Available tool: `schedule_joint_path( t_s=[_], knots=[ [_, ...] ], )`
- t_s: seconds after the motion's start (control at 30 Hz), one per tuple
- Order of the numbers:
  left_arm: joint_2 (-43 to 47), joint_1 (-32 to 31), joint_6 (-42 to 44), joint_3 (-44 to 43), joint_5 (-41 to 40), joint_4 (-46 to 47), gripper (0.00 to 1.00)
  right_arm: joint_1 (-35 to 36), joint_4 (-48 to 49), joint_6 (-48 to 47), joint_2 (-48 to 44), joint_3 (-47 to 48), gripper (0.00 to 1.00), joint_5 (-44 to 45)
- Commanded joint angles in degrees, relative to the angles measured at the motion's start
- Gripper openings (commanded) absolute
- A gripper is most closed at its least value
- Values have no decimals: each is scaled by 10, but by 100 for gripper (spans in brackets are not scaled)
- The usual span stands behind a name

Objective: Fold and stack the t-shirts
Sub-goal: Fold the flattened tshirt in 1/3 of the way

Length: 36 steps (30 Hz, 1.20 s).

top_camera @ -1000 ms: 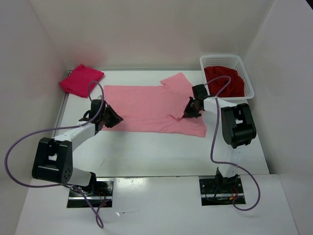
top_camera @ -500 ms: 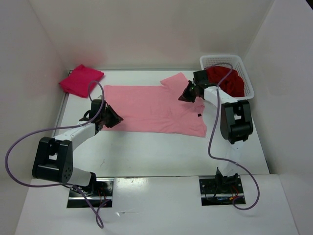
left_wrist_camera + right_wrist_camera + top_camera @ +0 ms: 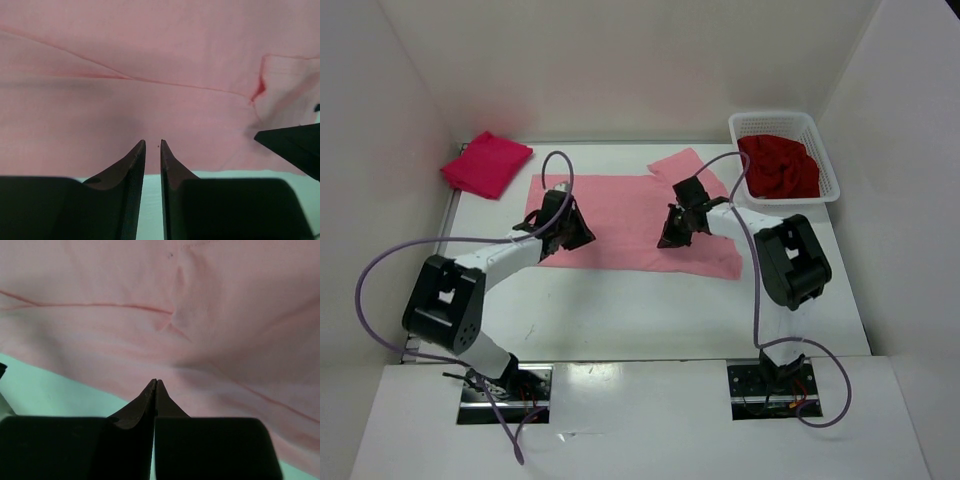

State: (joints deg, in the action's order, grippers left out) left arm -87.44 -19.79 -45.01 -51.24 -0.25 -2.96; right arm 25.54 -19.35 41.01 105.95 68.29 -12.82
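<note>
White walls close in a white desk. The pink shirt lies spread across the desk's middle and is the largest thing there. It is mostly flat, with a sleeve sticking out at its far right corner and long thin creases running across the cloth.

Right of the pink shirt, at the far corner, sits a white basket. The dark red shirt is bunched inside it. Just left of the pink shirt, also at the far edge, the magenta shirt lies as a folded square, apart from everything else.

Both arms reach over the pink shirt. The left gripper is low over its left part, close to the near hem. Its fingers stand a thin slit apart, and pale desk shows through the gap with pink cloth seen in it near the tips. From this angle it is hard to say whether the tips touch the fabric.

The right gripper is over the right part of the pink shirt, just inside its near edge. Its fingers are pressed tight together, and nothing is seen between them. A small pucker in the cloth sits just beyond the tips.
</note>
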Motion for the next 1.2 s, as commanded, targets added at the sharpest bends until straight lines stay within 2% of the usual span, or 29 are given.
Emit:
schedule_joint_path(
  t_s=[0.0, 0.17, 0.33, 0.57, 0.67, 0.8, 0.9, 0.93, 1.1, 1.17],
  knots=[
    [-67, 5, 24, -12, -22, -15, 25, 13, -4, -14, 43, 46, 0, 45],
    [-131, 5, -8, -20, 15, -15, 25, 28, -17, -20, 84, 74, 0, 68],
    [-149, 22, -30, 21, 66, -15, 25, 39, -4, -20, 79, 18, 0, 74],
    [-54, 35, -56, 133, 93, -56, 25, 61, -4, -20, 24, -80, 0, 79],
    [-6, 35, -63, 172, 93, -82, 28, 86, -9, -20, 5, -114, 0, 79],
    [77, 42, -75, 219, 105, -126, 29, 110, -24, -8, -30, -134, 0, 56],
    [154, 50, -67, 219, 88, -139, 33, 119, -24, 0, -56, -149, 0, 48],
    [165, 58, -58, 192, 83, -144, 33, 119, -37, 0, -56, -132, 0, 48],
    [134, 90, -12, 52, 62, -136, 34, 103, -82, -38, -67, -22, 12, 54],
    [99, 126, -2, 8, 57, -118, 34, 84, -82, -44, -73, 15, 19, 40]
  ],
)
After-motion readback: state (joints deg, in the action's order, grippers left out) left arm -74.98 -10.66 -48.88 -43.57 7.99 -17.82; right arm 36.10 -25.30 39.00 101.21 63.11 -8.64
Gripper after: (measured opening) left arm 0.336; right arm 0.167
